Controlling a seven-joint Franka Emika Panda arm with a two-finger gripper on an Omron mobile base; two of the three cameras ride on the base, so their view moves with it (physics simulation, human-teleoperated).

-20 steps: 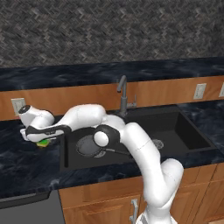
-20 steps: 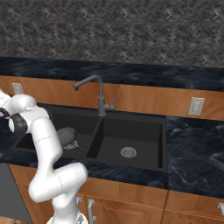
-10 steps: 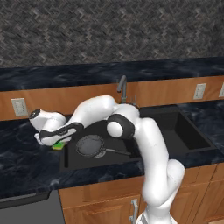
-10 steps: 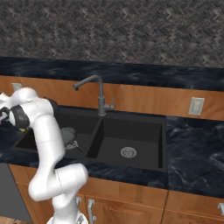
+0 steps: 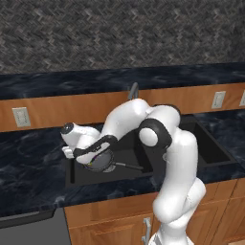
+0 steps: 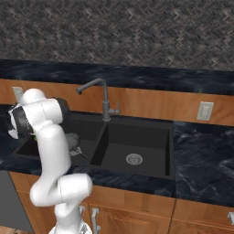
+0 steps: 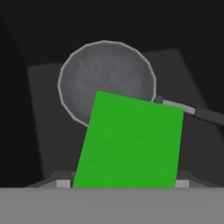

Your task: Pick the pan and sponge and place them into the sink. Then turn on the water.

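The green sponge (image 7: pixel 131 140) sits between my fingertips, my gripper (image 7: pixel 123 183) shut on it. Straight below it lies the round grey pan (image 7: pixel 105 72) on the floor of the sink's left basin, its thin handle (image 7: pixel 199 113) pointing right in the hand view. From the left base view my gripper (image 5: pixel 92 157) hangs over the left basin of the black sink (image 5: pixel 76 176), just above the pan (image 5: pixel 103 162). In the right base view my arm covers only the left edge of the pan (image 6: pixel 73 140) in the sink (image 6: pixel 137 141).
The faucet (image 6: pixel 104 93) stands behind the sink's divider, its spout reaching over the left basin. A silver drain (image 6: pixel 133 159) marks the right basin. Dark marble counter (image 5: pixel 28 162) flanks the sink, with wall outlets (image 5: pixel 21 116) behind.
My arm has swung right from the counter left of the sink to above the left basin, carrying the sponge. The pan has stayed in the basin.
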